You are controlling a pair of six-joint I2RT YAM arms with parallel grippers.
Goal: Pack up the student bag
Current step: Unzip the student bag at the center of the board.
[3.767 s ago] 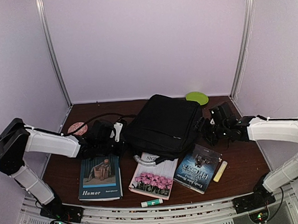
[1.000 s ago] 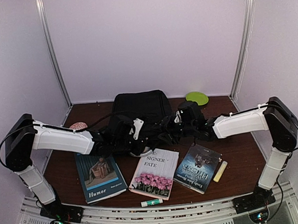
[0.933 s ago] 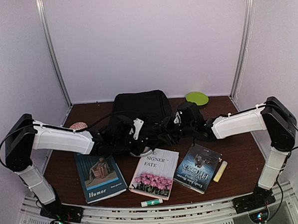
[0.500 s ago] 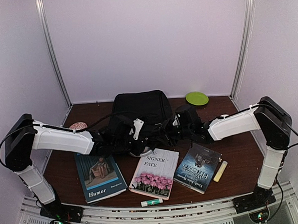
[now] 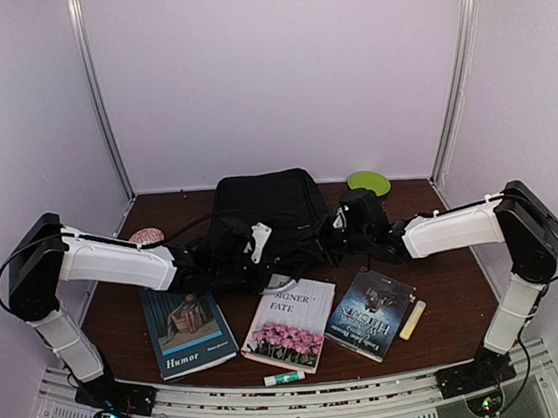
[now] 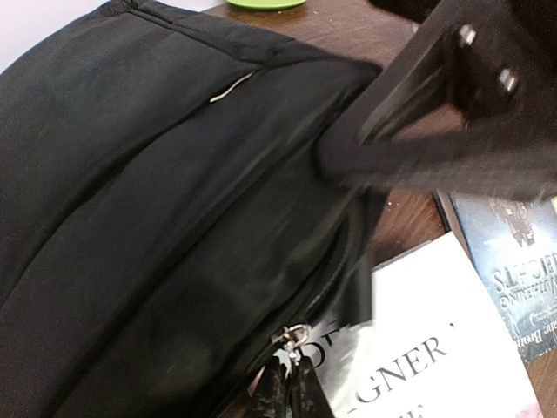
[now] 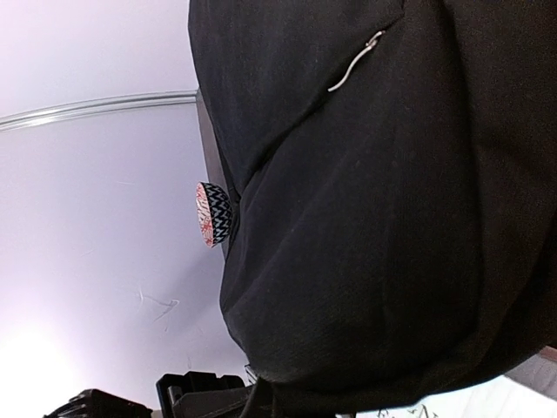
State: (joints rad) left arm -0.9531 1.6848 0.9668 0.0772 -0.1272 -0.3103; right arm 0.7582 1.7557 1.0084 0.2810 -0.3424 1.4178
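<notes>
The student bag (image 5: 265, 207) is a big black soft backpack standing at the back centre of the table, and it fills both wrist views. My left gripper (image 5: 268, 275) is at its near lower edge. In the left wrist view that gripper (image 6: 287, 373) is shut on the metal zipper pull (image 6: 296, 336). My right gripper (image 5: 312, 250) comes in from the right and is shut, pinching the bag's fabric at its near right edge (image 6: 339, 161). In the right wrist view its fingertips (image 7: 265, 402) are nearly hidden under the cloth.
Three books lie in front of the bag: a "Humor" book (image 5: 187, 331), a white one with pink flowers (image 5: 293, 325) and a dark one (image 5: 371, 314). A glue stick (image 5: 285, 378) and a yellow stick (image 5: 413, 319) lie near them. Farther back are a green plate (image 5: 368, 183) and a patterned bowl (image 5: 147, 236).
My right gripper has closed on the bag's edge and drawn slightly right, and the bag's right side bulges out. The left gripper still holds the zipper pull. Earlier the bag lay farther right.
</notes>
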